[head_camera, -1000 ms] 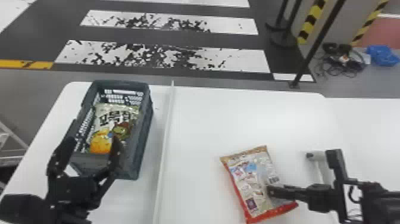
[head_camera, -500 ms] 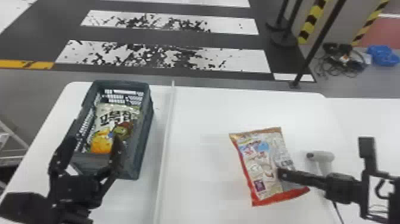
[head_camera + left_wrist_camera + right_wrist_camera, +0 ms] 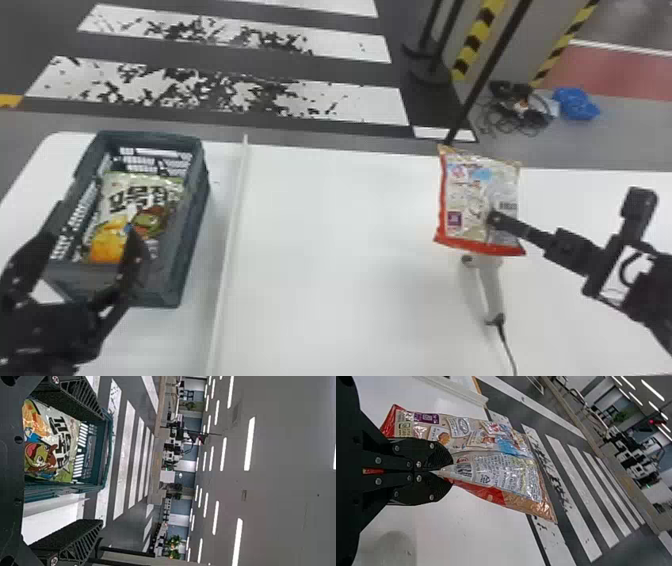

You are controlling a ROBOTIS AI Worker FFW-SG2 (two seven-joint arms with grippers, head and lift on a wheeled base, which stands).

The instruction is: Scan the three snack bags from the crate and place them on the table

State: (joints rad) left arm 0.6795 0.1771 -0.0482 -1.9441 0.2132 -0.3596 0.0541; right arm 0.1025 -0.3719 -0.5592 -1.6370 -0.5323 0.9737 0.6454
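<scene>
The right claw (image 3: 492,218) is clamped on a fold of the red-edged snack bag (image 3: 462,200), holding it above the tabletop (image 3: 325,250); in the head view the bag partly covers what is probably the scanner (image 3: 490,285). The left claw (image 3: 94,217), empty, fingers spread wide, is at the crate (image 3: 194,225), where the green-and-yellow snack bag (image 3: 142,192) lies.
</scene>
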